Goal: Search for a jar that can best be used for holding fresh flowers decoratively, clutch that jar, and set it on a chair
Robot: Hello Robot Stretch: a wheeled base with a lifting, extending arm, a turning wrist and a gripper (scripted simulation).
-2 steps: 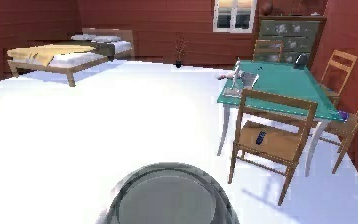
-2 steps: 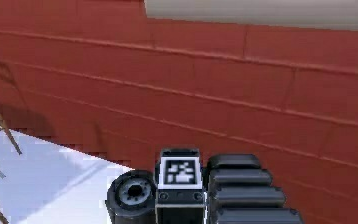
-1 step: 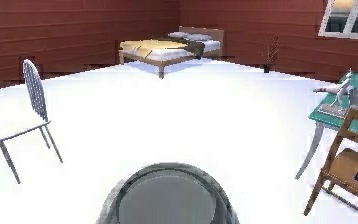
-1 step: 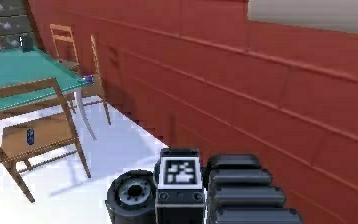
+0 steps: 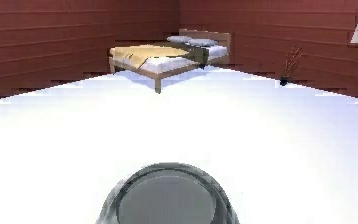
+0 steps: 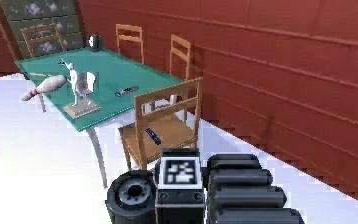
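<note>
nearest the lens, dark stacked arm blocks (image 6: pixel 237 190) are sitting beside a white marked square (image 6: pixel 182 172), and the round dark body left of it is looking like the wrist joint. the pincer is not showing, so i cannot tell whether it is grasping anything or released. far off in the forward view, a small dark vessel (image 5: pixel 285 80) with thin twigs (image 5: pixel 292 60) is standing on the floor (image 5: pixel 187 120) near the red wall (image 5: pixel 277 25), well apart from the bed (image 5: pixel 157 58); i am judging this to be the jar. it is probably going to handle as stiff, smooth and breakable, light but tippy. gripping around the body below the rim, never the twigs, is looking safest. a wooden chair (image 6: pixel 165 120) is standing beside the green worktop (image 6: pixel 107 75).
</note>
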